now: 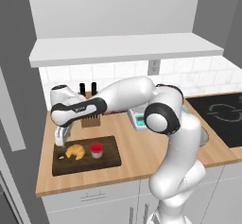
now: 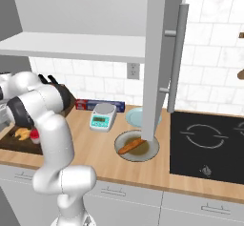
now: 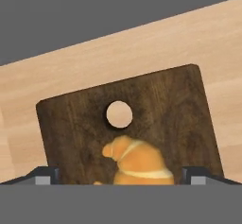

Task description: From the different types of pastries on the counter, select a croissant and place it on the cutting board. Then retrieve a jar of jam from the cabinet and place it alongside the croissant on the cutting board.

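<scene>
Tool [image 1: 60, 139] hung at the far left of the bench [image 1: 137, 159], just over the left end of the cutting board [image 1: 108, 159]. In the hand view its two fingertips [image 3: 45, 176] stood wide apart, one either side of the croissant [image 3: 139, 164], with nothing between them: released.

Croissant lay on the left half of the board, near the pale hole. Jar of jam [image 1: 96, 150] stood upright just right of it, also on the board, close beside but whether touching could not be told.

Judgement: both placements looked done, pastry and jar side by side on the board. Step in hand seemed the last one, clearing away after the croissant's set-down. Next move would call for a straight lift up and back, tool kept released, without brushing the croissant below it or tipping the jar.

Further right: knife block [image 1: 90, 119] behind the board, partly hidden by the forearm, close enough to catch on a careless swing. Then a foil box [image 2: 100, 105] at the wall, a small kitchen scale [image 2: 103, 116], a pale plate [image 2: 136, 117], and a plate [image 2: 125, 141] carrying the long orange-brown pastry [image 2: 132, 146]. Open cabinet door [image 2: 159, 53] hung over that plate. Hob [image 2: 209, 144] at far right. Shelf ledge [image 1: 123, 48] ran overhead, limiting how high the arm could rise.
</scene>
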{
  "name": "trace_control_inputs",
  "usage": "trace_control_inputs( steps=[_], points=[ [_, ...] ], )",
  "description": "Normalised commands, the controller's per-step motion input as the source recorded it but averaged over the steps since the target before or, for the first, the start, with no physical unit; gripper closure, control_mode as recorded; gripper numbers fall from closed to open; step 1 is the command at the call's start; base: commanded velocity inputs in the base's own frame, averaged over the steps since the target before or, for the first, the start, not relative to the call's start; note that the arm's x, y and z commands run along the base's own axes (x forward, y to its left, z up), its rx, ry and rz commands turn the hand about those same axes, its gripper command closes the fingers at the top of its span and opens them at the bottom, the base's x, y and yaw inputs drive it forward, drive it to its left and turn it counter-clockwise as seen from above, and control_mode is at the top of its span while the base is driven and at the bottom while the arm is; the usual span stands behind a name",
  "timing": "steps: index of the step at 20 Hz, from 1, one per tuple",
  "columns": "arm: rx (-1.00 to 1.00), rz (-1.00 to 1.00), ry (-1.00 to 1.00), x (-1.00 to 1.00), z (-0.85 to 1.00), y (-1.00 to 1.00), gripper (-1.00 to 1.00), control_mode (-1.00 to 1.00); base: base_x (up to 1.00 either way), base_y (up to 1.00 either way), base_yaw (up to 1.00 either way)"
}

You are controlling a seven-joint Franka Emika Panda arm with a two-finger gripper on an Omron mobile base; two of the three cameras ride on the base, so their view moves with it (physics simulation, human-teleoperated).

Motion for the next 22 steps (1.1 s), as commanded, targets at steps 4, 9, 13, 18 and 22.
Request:
trace_control_inputs(
  steps=[4, 9, 13, 18, 22],
  points=[
    [-0.01, -0.37, 0.0, -0.11, -0.05, -0.12, -1.0, -1.0, 0.0, 0.0, 0.0],
    [0.0, -0.42, 0.0, -0.01, -0.02, -0.39, -1.0, -1.0, 0.0, 0.0, 0.0],
    [0.0, -0.3, -0.04, 0.0, 0.07, -0.38, -1.0, -1.0, 0.0, 0.0, 0.0],
    [0.0, -0.11, -0.01, 0.26, 0.28, -0.16, -1.0, -1.0, 0.0, 0.0, 0.0],
    [0.0, -0.06, 0.0, 0.6, 0.17, -0.25, -1.0, -1.0, 0.0, 0.0, 0.0]
  ],
)
